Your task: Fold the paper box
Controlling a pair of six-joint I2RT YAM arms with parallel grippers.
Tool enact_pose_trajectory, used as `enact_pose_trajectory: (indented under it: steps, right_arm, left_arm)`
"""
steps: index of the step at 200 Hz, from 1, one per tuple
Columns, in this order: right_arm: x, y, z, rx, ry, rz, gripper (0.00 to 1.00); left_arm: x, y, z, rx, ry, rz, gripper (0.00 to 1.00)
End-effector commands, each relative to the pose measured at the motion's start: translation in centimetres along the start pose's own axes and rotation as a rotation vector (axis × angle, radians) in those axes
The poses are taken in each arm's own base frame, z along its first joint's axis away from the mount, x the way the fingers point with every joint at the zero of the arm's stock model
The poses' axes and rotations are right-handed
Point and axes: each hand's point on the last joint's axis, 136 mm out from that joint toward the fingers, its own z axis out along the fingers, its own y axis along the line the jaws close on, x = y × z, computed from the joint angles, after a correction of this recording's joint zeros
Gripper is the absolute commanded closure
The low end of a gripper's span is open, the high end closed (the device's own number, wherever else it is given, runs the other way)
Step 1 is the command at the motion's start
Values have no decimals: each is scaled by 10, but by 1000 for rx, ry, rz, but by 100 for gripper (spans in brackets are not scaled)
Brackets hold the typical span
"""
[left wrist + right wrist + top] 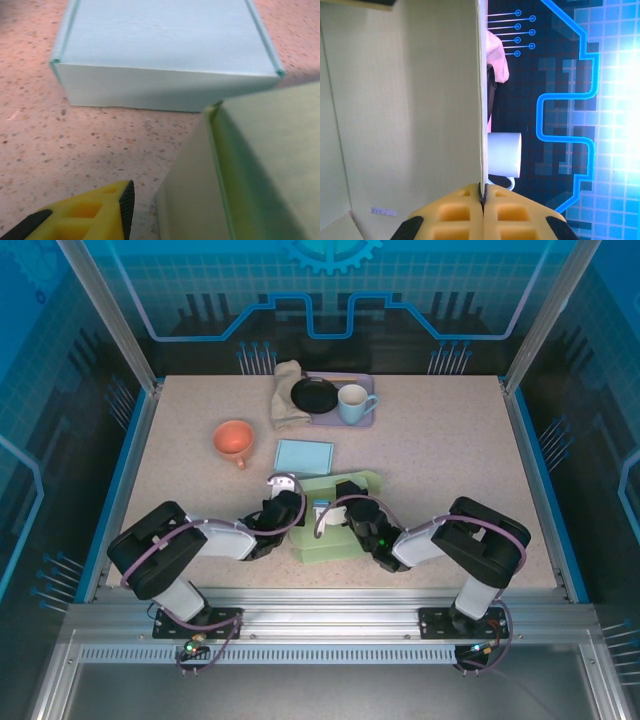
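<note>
- Right tool (483,197) pinched shut on paper box (325,548) wall edge, likely keeping it upright for folding
- Left tool (288,508) beside box, probably bracing; partly open

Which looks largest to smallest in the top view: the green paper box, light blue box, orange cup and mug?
1. green paper box, clearly the largest.
2. light blue box.
3. orange cup and mug: these look about alike, so I won't rank them. The mug also sits farther back, which adds doubt.
</note>
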Motion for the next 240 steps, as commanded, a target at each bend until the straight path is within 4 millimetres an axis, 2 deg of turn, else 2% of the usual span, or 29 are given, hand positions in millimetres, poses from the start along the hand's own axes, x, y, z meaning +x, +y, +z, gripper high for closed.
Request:
enact_pose_trajectory:
  steps: [1, 16, 36, 109, 164, 183, 208, 240]
  right_arm:
    - [15, 25, 2, -76, 61, -30, 100]
    - [17, 25, 3, -79, 68, -32, 100]
    - [20, 25, 4, -84, 81, -24, 100]
    - [19, 21, 1, -83, 73, 2, 100]
    - [21, 21, 2, -102, 72, 38, 100]
    - [21, 20, 1, -103, 71, 46, 100]
    - [23, 21, 2, -110, 80, 52, 100]
    - [27, 23, 4, -117, 85, 71, 100]
  left_arm:
    - [3, 56, -2, -317, -9, -97, 66]
    - [5, 74, -6, -438, -12, -122, 72]
    - [6, 83, -9, -501, -19, -130, 78]
    - [6, 85, -3, -598, 17, -92, 80]
    - [7, 45, 12, -345, 70, -80, 68]
    - [5, 23, 14, -224, 100, -59, 62]
    - [2, 5, 10, -109, 120, -38, 53]
    - [-1, -6, -2, -10, 122, -44, 42]
